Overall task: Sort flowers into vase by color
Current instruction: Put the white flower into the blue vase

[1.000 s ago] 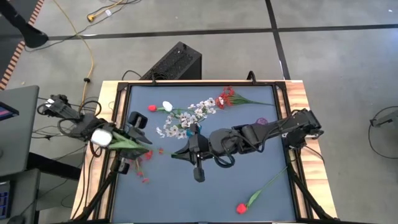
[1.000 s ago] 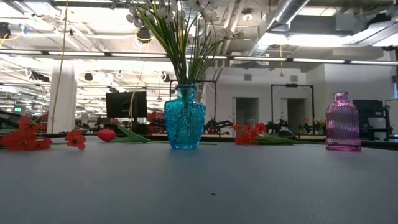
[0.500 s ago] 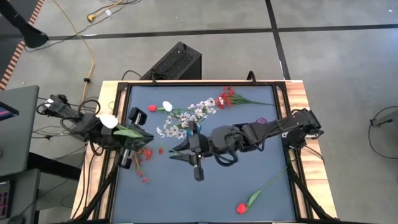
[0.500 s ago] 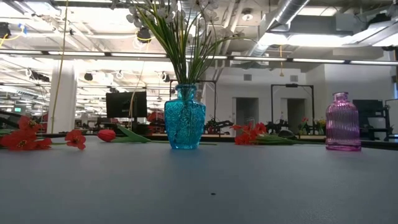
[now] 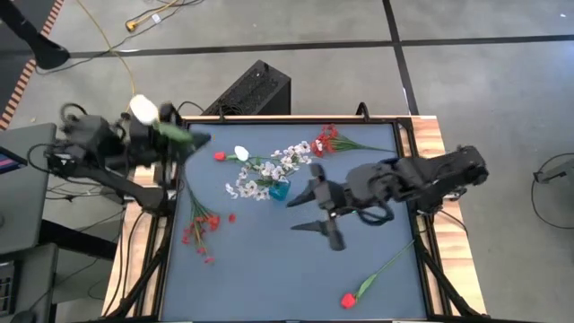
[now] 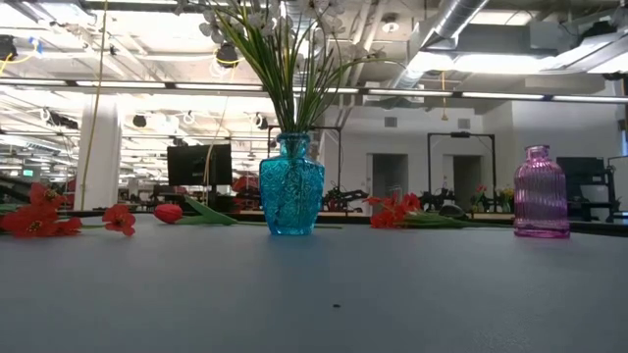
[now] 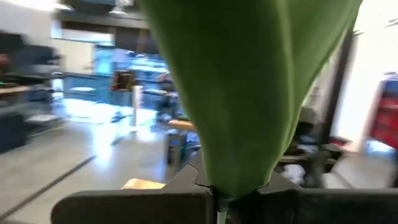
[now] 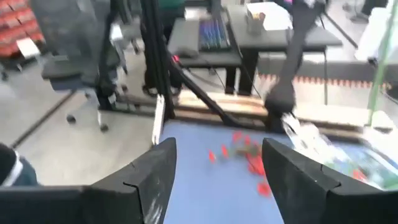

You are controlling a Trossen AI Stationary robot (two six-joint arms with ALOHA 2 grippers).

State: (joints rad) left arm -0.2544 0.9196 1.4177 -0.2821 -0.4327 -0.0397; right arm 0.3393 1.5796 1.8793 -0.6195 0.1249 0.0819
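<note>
Above table's left edge, left gripper (image 5: 170, 136) clamping white flower (image 5: 143, 109)

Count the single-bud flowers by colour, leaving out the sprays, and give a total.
White buds: 2, one in the left gripper, one lying on the table.
Red buds: 2, one beside that lying white bud, one lying alone elsewhere.
Total: 4.

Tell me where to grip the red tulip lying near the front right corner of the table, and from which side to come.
Grip the red tulip at mid-stem, not the head. The stem lies flat and slants diagonally from the bud up toward the table's right edge, with bare surface on both sides. The right gripper, fingers open, would probably do best descending from above with its fingers straddling the stem crosswise.
</note>
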